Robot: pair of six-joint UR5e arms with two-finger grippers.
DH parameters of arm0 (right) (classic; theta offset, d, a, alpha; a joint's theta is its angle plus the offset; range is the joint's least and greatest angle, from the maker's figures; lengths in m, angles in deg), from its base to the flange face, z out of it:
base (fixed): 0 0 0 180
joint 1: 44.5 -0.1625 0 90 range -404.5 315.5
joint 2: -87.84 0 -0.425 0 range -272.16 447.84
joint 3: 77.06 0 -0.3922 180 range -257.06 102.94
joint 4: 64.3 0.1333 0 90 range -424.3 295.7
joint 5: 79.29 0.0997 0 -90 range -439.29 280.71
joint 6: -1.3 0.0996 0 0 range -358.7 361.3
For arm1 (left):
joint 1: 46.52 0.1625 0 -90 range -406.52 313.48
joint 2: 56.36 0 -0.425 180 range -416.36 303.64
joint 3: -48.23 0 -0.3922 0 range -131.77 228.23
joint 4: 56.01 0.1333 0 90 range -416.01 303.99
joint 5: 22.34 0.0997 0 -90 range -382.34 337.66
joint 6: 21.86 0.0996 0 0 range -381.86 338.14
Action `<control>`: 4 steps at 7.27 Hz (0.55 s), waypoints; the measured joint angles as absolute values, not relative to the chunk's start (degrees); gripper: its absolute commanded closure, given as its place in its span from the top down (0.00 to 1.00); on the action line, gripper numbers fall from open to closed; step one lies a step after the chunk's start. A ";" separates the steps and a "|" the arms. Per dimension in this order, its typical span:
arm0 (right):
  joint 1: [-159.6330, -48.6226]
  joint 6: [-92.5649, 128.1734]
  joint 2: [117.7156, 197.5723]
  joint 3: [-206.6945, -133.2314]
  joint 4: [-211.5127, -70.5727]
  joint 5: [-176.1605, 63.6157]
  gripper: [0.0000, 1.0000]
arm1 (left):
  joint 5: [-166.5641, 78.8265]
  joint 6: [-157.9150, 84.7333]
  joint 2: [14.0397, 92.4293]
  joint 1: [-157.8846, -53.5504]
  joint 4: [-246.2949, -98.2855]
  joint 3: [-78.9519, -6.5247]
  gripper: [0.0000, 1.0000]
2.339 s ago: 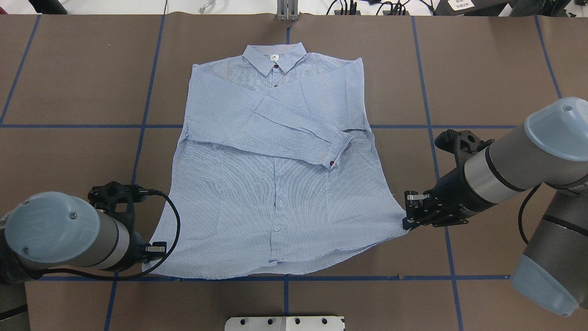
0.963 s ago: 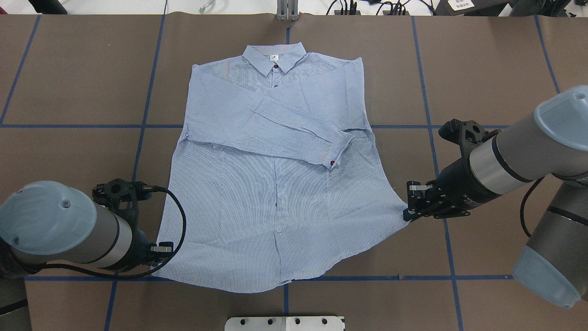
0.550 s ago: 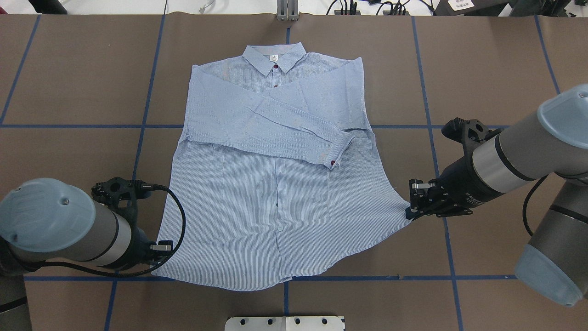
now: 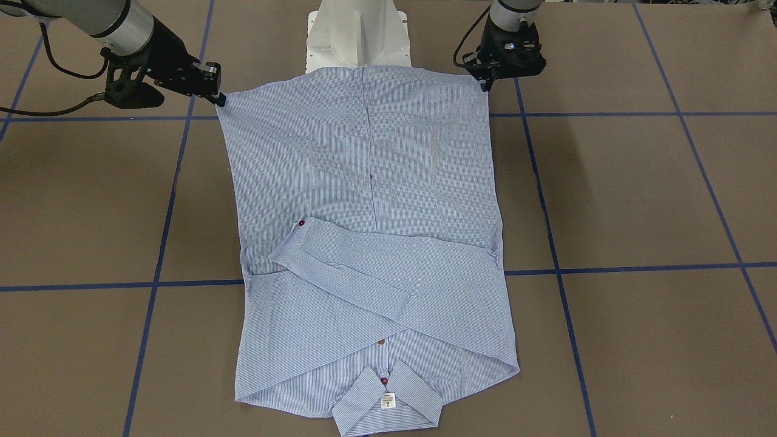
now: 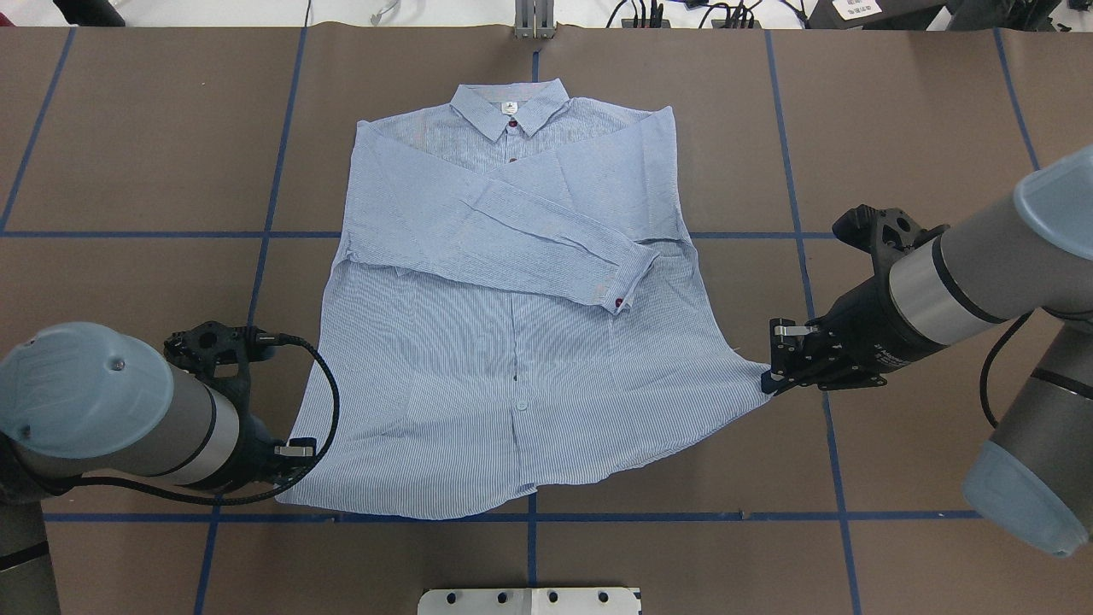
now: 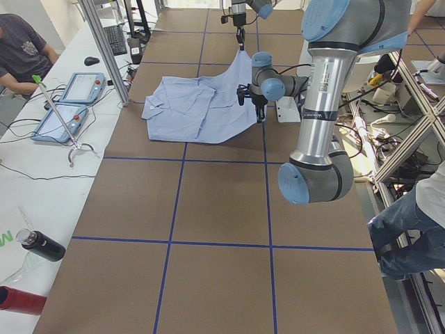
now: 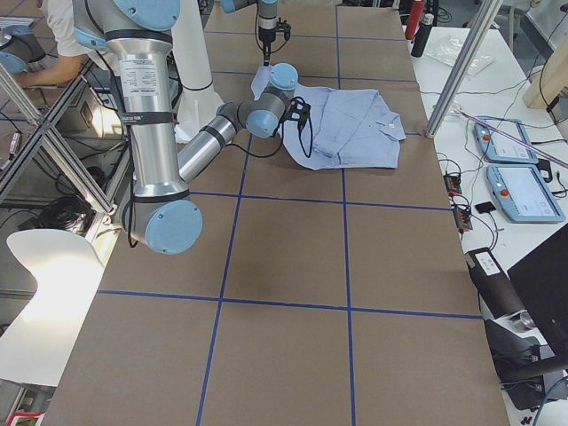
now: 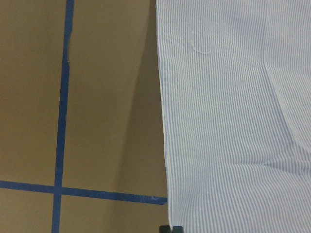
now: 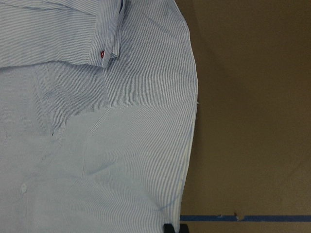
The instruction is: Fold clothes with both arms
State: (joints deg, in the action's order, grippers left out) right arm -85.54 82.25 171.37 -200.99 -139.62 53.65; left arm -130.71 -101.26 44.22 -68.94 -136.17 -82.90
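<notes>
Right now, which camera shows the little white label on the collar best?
The front-facing view: the label sits close to that camera, on the collar. The overhead view shows it as a tiny speck. The side views are too far to show it, and both wrist views miss the collar.

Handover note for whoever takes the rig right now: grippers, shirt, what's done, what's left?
Grippers: left gripper shut on the shirt at its near hem corner; right gripper shut on the opposite hem corner.
Shirt: front up on the table, collar at the far side, hem lifted at both corners.
Done: sleeves folded across the chest.
Left: probably carry the hem up towards the collar, then release.
</notes>
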 measured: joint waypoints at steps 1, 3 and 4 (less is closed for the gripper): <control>-85.70 82.25 171.34 -200.99 -139.62 53.67 0.00 | -130.70 -101.24 44.15 -69.14 -136.14 -82.82 0.00; -86.02 82.25 171.27 -200.72 -139.62 53.68 0.00 | -130.76 -101.23 44.12 -69.47 -136.09 -82.71 0.00; -86.12 82.25 171.21 -200.61 -139.62 53.68 0.00 | -130.78 -101.23 44.15 -69.51 -136.08 -82.67 0.00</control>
State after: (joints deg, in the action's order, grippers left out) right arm -86.12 82.25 171.21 -200.61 -139.62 53.68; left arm -130.78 -101.23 44.15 -69.51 -136.08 -82.67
